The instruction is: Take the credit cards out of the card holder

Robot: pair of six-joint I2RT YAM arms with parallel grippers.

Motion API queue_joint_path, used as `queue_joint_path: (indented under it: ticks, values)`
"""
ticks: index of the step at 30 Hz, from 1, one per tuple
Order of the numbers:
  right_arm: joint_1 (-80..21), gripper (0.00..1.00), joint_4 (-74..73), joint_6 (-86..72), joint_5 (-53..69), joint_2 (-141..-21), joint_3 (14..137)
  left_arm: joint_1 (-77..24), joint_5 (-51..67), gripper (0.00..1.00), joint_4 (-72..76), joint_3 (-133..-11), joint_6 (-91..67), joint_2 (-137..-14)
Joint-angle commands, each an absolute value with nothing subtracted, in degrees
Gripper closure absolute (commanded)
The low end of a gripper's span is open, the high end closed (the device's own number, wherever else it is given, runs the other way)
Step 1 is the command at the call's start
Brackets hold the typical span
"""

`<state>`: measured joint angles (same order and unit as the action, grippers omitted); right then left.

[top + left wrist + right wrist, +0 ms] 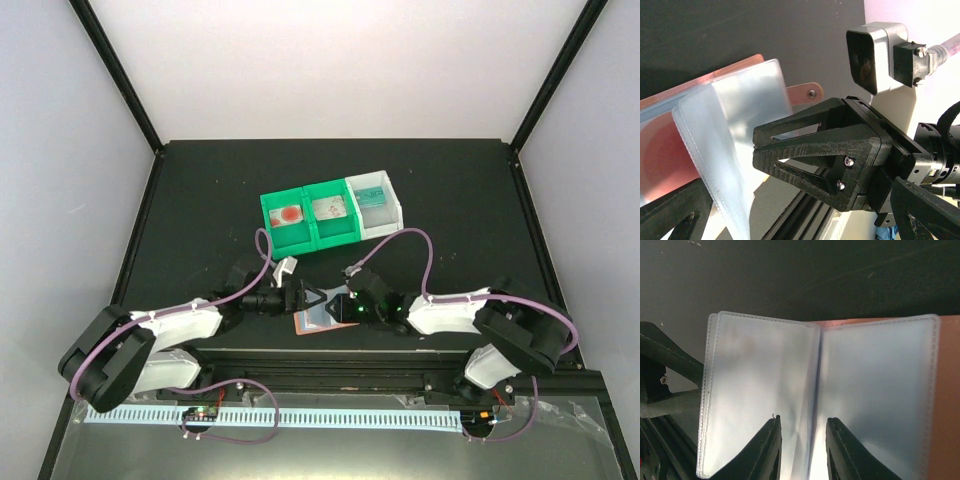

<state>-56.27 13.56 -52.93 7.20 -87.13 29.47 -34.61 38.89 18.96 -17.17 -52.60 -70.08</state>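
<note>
Seen from above, both arms lie low along the near edge of the worktop (200, 190). Each forearm stretches inward from its base, so the two wrists face each other at the middle of that edge. The card holder (318, 322) lies open between them with its salmon cover down and one pale blue pocket leaf raised. The right gripper (803, 418) reaches in level from the right and pinches that leaf. In my left wrist view only a thin slit shows between its fingertips. The left gripper (306, 297) points in from the left with its fingers spread wide, and I see them touching nothing. All but one of the credit cards (331, 209) lie well apart from the holder, toward the middle of the worktop. The red-marked card (290, 213) and a pale card (331, 209) fill the two compartments of the green tray (311, 238). A teal card (375, 197) lies in the white tray (397, 208), which touches the green tray's right side.
</note>
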Motion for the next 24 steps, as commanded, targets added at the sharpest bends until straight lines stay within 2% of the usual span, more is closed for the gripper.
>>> queue_joint_path:
  ticks: [1,8,16,24]
  values:
    - [-56.55,0.75,11.97,-51.92,2.87,-83.2,28.39,-35.69,39.57,0.01,20.96,-20.48,-53.34,-69.75]
    - [-56.53,0.74,5.8,-49.99,-3.61,-74.33,25.63,-37.49,38.79,0.01,22.66,-21.72,-54.04,-71.02]
    - [-56.6,0.73,1.77,-48.82,-5.65,-66.43,24.01,-41.23,38.19,0.01,26.08,-24.39,-54.98,-76.5]
    - [-56.58,0.73,0.61,-48.74,-5.6,-62.91,24.2,-41.66,36.16,0.11,24.01,-24.35,-52.66,-77.37]
